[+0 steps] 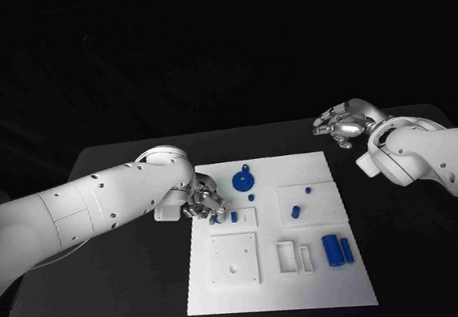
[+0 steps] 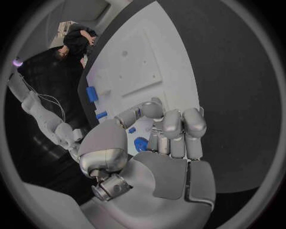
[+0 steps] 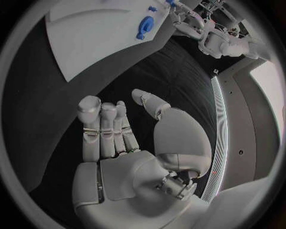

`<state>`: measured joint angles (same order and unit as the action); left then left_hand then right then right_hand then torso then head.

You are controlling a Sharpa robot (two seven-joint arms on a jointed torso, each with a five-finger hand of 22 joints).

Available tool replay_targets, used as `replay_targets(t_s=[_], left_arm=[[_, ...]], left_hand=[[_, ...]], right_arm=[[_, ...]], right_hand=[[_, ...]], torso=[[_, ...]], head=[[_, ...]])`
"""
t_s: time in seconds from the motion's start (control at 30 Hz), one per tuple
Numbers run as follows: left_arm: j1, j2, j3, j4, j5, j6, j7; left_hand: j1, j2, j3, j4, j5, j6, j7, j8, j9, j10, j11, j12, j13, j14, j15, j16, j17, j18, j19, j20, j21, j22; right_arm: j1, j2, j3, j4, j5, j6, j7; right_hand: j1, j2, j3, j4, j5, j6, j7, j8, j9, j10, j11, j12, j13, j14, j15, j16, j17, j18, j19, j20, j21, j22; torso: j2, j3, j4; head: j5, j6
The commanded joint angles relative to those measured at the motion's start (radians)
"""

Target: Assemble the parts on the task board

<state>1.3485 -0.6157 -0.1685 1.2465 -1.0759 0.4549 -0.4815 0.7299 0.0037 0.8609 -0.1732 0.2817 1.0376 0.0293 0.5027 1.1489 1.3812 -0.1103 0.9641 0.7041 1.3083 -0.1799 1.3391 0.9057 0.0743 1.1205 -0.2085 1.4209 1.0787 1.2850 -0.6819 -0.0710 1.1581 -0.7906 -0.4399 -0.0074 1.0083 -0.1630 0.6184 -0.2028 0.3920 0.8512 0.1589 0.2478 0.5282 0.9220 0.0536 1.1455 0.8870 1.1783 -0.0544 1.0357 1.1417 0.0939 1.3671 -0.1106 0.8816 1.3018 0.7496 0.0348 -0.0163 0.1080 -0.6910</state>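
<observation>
The white task board (image 1: 317,290) lies mid-table. On it are a round blue part (image 1: 244,179), small blue pegs (image 1: 296,212) and two blue cylinders (image 1: 338,249). My left hand (image 1: 203,203) hangs over the board's left edge with its fingers curled. Just under its fingertips stands a small blue peg (image 1: 216,218). In the left wrist view that peg (image 2: 140,143) sits in the gap between thumb and fingers (image 2: 178,129); contact is unclear. My right hand (image 1: 343,122) is raised beyond the board's far right corner, its fingers (image 3: 104,129) apart and holding nothing.
A square white plate (image 1: 234,259) and slotted white blocks (image 1: 294,255) lie on the board's near half. Bare black table (image 1: 123,301) surrounds the board. The right wrist view shows the board (image 3: 89,33) and the round blue part (image 3: 145,24).
</observation>
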Motion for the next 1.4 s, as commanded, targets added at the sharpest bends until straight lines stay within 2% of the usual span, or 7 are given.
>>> replay_targets(t_s=[0.03,0.2,0.27,0.4,0.77,0.97,1.4], left_arm=[[-0.015,0.004,-0.012,-0.003,-0.003,0.019,-0.016],[-0.015,0.006,-0.012,-0.004,0.0,0.001,-0.015],[-0.015,0.006,-0.012,-0.003,0.002,0.001,-0.016],[-0.015,0.005,-0.013,-0.002,0.005,-0.007,-0.018],[-0.015,0.003,-0.013,-0.004,0.014,-0.012,-0.02],[-0.015,0.002,-0.013,-0.004,0.014,-0.01,-0.022],[-0.015,0.001,-0.013,-0.003,0.013,-0.017,-0.024]], left_hand=[[0.009,0.021,0.054,-0.025,0.024,0.04,-0.038,-0.006,0.003,-0.002,-0.007,0.002,0.002,-0.001,-0.005,0.005,0.001,0.124,-0.002,-0.018,0.003,-0.001],[0.005,0.021,0.047,-0.026,0.012,0.047,-0.038,-0.014,0.012,0.001,-0.007,0.002,0.002,-0.001,-0.005,0.006,0.002,0.124,-0.002,-0.018,0.005,-0.002],[-0.03,0.069,-0.05,-0.062,0.127,0.056,-0.038,-0.03,0.03,0.002,-0.005,0.003,0.004,-0.002,-0.003,0.009,0.004,0.125,-0.001,-0.017,0.011,-0.002],[-0.029,0.071,-0.065,-0.069,0.127,0.062,-0.038,-0.038,0.036,0.002,-0.007,0.002,0.003,-0.003,-0.003,0.008,0.004,0.126,-0.004,-0.017,0.01,-0.003],[-0.031,0.031,-0.106,-0.033,0.015,0.092,-0.034,-0.074,0.064,0.013,0.001,-0.004,-0.002,-0.003,-0.004,0.004,0.003,0.128,-0.01,-0.016,0.008,-0.009],[-0.047,0.027,-0.171,-0.046,0.04,0.097,-0.033,-0.092,0.076,0.013,0.002,-0.005,-0.001,-0.004,-0.005,0.004,0.003,0.129,-0.012,-0.016,0.011,-0.009],[-0.043,-0.008,-0.211,-0.035,-0.009,0.105,-0.033,-0.113,0.089,0.012,0.002,-0.008,-0.001,-0.005,-0.007,0.001,0.003,0.132,-0.016,-0.016,0.008,-0.014]], right_arm=[[0.0,0.0,0.001,0.002,-0.008,0.009,0.006],[0.0,0.0,0.001,0.002,-0.008,0.008,0.006],[0.0,0.0,0.001,0.002,-0.008,0.009,0.006],[-0.001,0.0,0.001,0.001,-0.008,0.008,0.006],[-0.001,0.0,0.001,0.0,-0.008,0.008,0.006],[-0.001,0.0,0.001,0.001,-0.008,0.008,0.006],[-0.001,0.0,0.001,0.001,-0.008,0.007,0.006]], right_hand=[[0.0,0.003,0.003,-0.004,0.005,0.001,0.006,-0.005,0.001,-0.01,-0.001,0.007,-0.001,-0.007,-0.001,0.005,-0.002,0.168,0.0,-0.008,-0.007,0.002],[0.001,0.003,0.003,-0.004,0.005,0.0,0.006,-0.005,0.001,-0.01,-0.001,0.007,-0.001,-0.007,-0.001,0.005,-0.002,0.168,0.0,-0.008,-0.007,0.002],[0.001,0.003,0.003,-0.004,0.005,0.0,0.006,-0.005,0.001,-0.01,-0.001,0.007,-0.001,-0.007,-0.001,0.005,-0.002,0.168,0.0,-0.008,-0.007,0.002],[0.001,0.003,0.003,-0.004,0.005,0.0,0.006,-0.005,0.001,-0.01,-0.001,0.007,-0.001,-0.007,-0.001,0.005,-0.002,0.168,0.001,-0.008,-0.007,0.002],[0.001,0.002,0.003,-0.004,0.005,0.0,0.006,-0.005,0.001,-0.01,-0.001,0.008,-0.002,-0.007,-0.001,0.005,-0.002,0.168,0.001,-0.008,-0.007,0.002],[0.001,0.002,0.003,-0.004,0.005,0.0,0.006,-0.005,0.001,-0.01,-0.001,0.008,-0.002,-0.007,-0.001,0.005,-0.003,0.168,0.001,-0.008,-0.007,0.002],[0.001,0.002,0.004,-0.005,0.005,0.0,0.006,-0.005,0.001,-0.01,-0.001,0.008,-0.002,-0.007,-0.001,0.006,-0.003,0.168,0.001,-0.008,-0.008,0.003]], torso=[[0.0,0.0002,0.0001],[0.0,0.0002,0.0008],[0.0,0.0002,0.0006],[0.0,-0.0002,0.0001],[0.0,-0.0001,0.0007],[0.0,0.0,0.0008],[0.0,-0.0003,0.0008]], head=[[-0.001,-0.001],[-0.003,-0.001],[-0.002,-0.001],[-0.002,-0.001],[-0.004,-0.002],[-0.004,-0.003],[-0.005,-0.003]])
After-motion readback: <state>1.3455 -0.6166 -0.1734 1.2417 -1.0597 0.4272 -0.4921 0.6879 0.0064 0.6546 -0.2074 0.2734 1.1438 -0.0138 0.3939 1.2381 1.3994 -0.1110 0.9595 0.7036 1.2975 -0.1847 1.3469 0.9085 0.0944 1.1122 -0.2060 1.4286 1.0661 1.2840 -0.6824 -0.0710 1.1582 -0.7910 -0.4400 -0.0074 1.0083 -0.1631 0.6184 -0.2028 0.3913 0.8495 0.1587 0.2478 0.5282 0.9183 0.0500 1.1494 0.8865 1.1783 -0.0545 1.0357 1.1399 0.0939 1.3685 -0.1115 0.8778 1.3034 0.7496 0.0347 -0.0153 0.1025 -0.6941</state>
